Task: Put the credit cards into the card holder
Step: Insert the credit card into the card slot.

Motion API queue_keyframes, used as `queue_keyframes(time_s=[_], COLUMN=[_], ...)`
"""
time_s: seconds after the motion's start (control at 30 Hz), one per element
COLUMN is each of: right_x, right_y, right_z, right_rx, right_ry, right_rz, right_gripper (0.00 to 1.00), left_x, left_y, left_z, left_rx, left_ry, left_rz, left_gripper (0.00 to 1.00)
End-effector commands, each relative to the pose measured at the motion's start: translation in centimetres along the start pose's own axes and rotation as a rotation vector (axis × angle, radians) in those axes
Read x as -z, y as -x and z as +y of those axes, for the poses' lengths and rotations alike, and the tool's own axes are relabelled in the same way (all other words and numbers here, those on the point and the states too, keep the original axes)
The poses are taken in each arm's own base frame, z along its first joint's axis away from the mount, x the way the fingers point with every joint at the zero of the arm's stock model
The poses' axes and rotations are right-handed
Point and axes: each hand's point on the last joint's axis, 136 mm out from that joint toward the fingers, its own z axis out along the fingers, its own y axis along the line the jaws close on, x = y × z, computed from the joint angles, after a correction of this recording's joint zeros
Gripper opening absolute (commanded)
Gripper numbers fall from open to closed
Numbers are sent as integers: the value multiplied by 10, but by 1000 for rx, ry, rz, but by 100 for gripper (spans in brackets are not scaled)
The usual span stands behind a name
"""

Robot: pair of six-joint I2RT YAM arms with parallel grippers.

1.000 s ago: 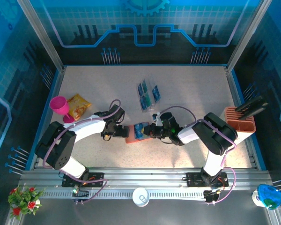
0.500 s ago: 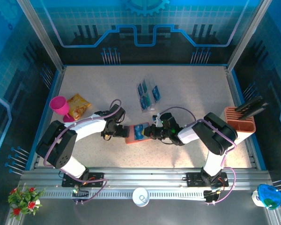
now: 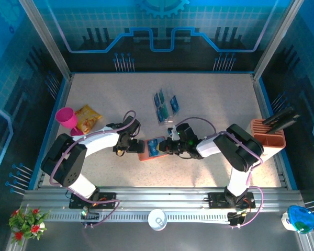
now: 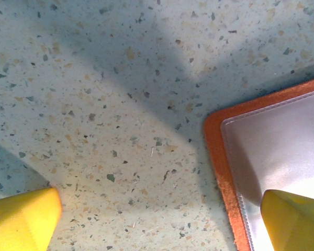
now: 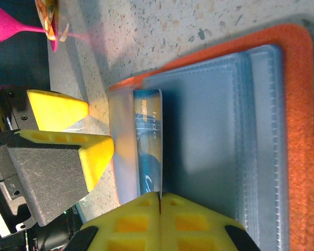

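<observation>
Top external: your card holder (image 3: 150,148) lies open on the bench (image 3: 214,99), just ahead of the arm bases and between the two tools. The left tool (image 3: 137,147) sits at its left edge and the right tool (image 3: 165,148) reaches over its right side. The loose credit cards (image 3: 165,106) lie in a small cluster farther back, well apart from the holder. A pink cup (image 3: 66,117) and a snack bag (image 3: 88,118) stand at the left, and an orange slotted box (image 3: 268,136) at the right edge.

Left wrist: your left tool (image 4: 157,222) is spread wide. One yellow fingertip (image 4: 22,219) hangs over bare bench, and the other is over the corner of the card holder (image 4: 282,136), where an orange rim frames a pale pocket. You cannot tell whether it touches.

Right wrist: your right tool (image 5: 160,206) has its fingers pressed together, tips meeting the near end of a blue card (image 5: 148,146). That card lies on the card holder (image 5: 298,104), alongside its grey-blue pockets. Whether the card's edge is nipped between the tips you cannot tell. The left tool (image 5: 97,128) stands spread beside the holder.
</observation>
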Motion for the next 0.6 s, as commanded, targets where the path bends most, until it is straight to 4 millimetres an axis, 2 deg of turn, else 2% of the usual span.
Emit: queue_keyframes(time_s=[0.0, 0.03, 0.17, 0.27, 0.37, 0.47, 0.57], right_x=[-8, -8, -1, 13, 27, 33, 30], right_y=[-20, -21, -18, -12, -2, 6, 15], right_z=[-18, -18, -8, -1, 7, 13, 24], right_rx=[-17, -13, 32, 75, 117, 147, 170], right_ry=[-77, -83, -115, -167, -207, -224, -222], right_rz=[90, 102, 133, 135, 119, 113, 115], right_gripper=[0, 3, 28, 37, 39, 37, 24], left_x=[-4, -4, -4, -3, -3, -3, -4], left_y=[-3, -3, -1, 0, 2, 2, 2], left_z=[-7, -7, -7, -8, -9, -9, -9], left_rx=[-40, -41, -40, -34, -29, -28, -27], left_ry=[-16, -17, -17, -22, -27, -28, -28], left_rz=[31, 29, 26, 22, 15, 14, 17], left_gripper=[99, 99, 99, 99, 99, 99, 99])
